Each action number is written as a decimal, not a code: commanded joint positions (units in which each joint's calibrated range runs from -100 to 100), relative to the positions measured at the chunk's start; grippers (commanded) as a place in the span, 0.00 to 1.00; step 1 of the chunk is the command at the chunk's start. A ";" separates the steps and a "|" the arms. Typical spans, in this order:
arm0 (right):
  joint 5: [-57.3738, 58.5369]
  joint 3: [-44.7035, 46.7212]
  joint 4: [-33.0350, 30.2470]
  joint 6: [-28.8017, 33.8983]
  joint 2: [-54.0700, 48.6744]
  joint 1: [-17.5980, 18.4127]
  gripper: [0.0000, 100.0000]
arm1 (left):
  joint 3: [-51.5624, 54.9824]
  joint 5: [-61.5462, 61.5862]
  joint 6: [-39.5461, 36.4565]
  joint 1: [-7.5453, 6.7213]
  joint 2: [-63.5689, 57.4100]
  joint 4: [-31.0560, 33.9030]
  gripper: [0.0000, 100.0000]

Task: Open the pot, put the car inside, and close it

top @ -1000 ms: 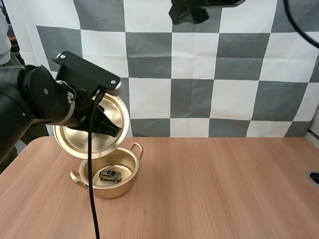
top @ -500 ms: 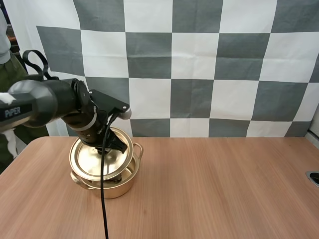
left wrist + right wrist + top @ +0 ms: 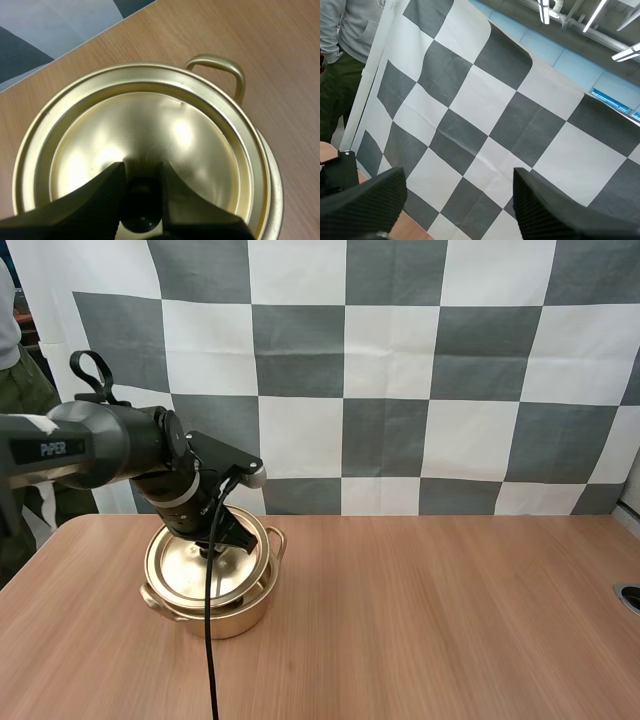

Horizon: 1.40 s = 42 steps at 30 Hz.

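Observation:
The gold pot (image 3: 215, 612) stands on the left part of the table. Its gold lid (image 3: 205, 565) lies over the pot's mouth, a little off-centre, and hides the inside. My left gripper (image 3: 214, 547) reaches down from the left and is shut on the lid's black knob (image 3: 142, 199). The left wrist view has both fingers (image 3: 95, 200) pinching that knob, with the lid (image 3: 150, 135) spread beyond them, a pot handle (image 3: 220, 70) at its far side and a strip of pot rim (image 3: 274, 192) beside it. My right gripper (image 3: 455, 200) is open, with nothing between its fingers.
The wooden table (image 3: 430, 620) stretches bare to the right of the pot. A person (image 3: 14, 370) stands beyond the table's left edge; the same person (image 3: 342, 45) is off to the side past my right gripper.
The left arm has brought the lid down from a raised, tilted hold on to the pot. The toy car seen inside the open pot a second ago is now covered.

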 commanded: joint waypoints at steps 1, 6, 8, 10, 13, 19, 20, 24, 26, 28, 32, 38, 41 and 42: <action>0.00 0.08 0.00 -0.04 -0.02 -0.02 1.00 | -0.05 0.75 0.90 -0.04 0.22 -1.21 0.00; 0.00 0.08 0.00 -0.04 -0.02 -0.02 1.00 | -0.05 2.06 1.14 -0.04 1.86 -1.74 0.00; 0.00 0.08 0.00 -0.04 -0.02 -0.02 1.00 | -0.05 2.20 1.14 -0.04 2.50 -1.74 0.00; 0.00 0.08 0.00 -0.04 -0.02 -0.02 1.00 | -0.05 2.20 1.14 -0.04 3.08 -1.74 0.00; 0.00 0.08 0.00 -0.04 -0.02 -0.02 1.00 | -0.05 1.82 1.14 -0.04 3.77 -1.74 0.00; 0.00 0.08 0.00 -0.04 -0.02 -0.02 1.00 | -0.05 1.12 1.14 -0.04 6.14 -1.74 0.00; 0.00 0.08 0.00 -0.04 -0.02 -0.02 1.00 | -0.05 1.12 1.14 -0.04 6.50 -1.74 0.00; 0.00 0.08 0.00 -0.04 -0.02 -0.02 1.00 | -0.05 -0.02 1.00 -0.04 7.08 -2.00 0.00; 0.00 0.08 0.00 -0.04 -0.02 -0.02 1.00 | -0.05 -1.51 0.41 -0.04 7.08 -2.00 0.02; 0.00 0.08 0.44 -0.04 -0.02 -0.02 1.00 | -0.05 -1.95 0.32 -0.04 7.08 -2.00 0.04; 0.00 0.08 0.44 -0.04 -0.02 -0.02 1.00 | -0.05 -2.74 0.32 -0.04 7.08 -2.00 0.29; 0.00 0.08 0.44 -0.04 -0.02 -0.02 1.00 | -0.05 -1.57 2.80 -0.04 7.08 -2.00 1.00; 0.00 0.08 0.44 -0.04 -0.02 -0.02 1.00 | -0.05 -2.16 2.93 -0.04 7.08 -1.45 1.00; 0.00 0.08 0.44 -0.04 -0.02 -0.02 1.00 | -0.05 -2.33 2.93 -0.04 7.08 -1.45 1.00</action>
